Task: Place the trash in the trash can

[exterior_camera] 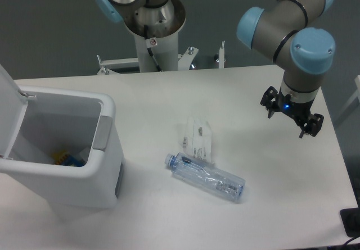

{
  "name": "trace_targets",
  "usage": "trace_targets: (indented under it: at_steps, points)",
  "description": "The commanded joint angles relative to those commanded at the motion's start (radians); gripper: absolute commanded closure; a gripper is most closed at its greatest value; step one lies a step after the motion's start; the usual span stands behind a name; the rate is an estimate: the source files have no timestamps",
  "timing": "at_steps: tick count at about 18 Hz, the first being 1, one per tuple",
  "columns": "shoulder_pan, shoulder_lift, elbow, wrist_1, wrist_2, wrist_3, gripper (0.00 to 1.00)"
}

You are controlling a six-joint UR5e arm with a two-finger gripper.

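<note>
The bottle (205, 176) is clear bluish plastic, glossy and ribbed, with a smooth blue cap (168, 160). The packet (199, 139) is thin see-through film, shiny and slightly crinkled, bearing a white printed label. The trash can (64, 166) is smooth white plastic with a soft sheen, its side panel (102, 133) a matt grey, its lid (10, 109) white plastic too. The surface (242, 92) is smooth, matt white. The tool (291, 118) looks like black, matt metal or plastic; the arm's joints (306, 48) show brushed grey metal and glossy light-blue plastic caps.
</note>
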Motion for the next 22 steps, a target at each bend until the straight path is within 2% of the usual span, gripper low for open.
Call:
trace_targets:
  at_steps: [8, 11, 14, 15, 17, 19, 22]
  points:
    - [-0.003, 0.006, -0.014, 0.002, -0.003, -0.015, 0.00]
    - [-0.017, 0.005, -0.023, 0.003, -0.005, -0.128, 0.00]
    - [-0.025, 0.017, -0.058, 0.006, -0.037, -0.133, 0.00]
    - [-0.026, 0.029, -0.083, 0.026, -0.047, -0.133, 0.00]
    - [-0.049, 0.051, -0.150, 0.102, -0.061, -0.140, 0.00]
    - [-0.084, 0.060, -0.218, 0.176, -0.060, -0.211, 0.00]
    - [-0.142, 0.060, -0.245, 0.195, -0.057, -0.314, 0.00]
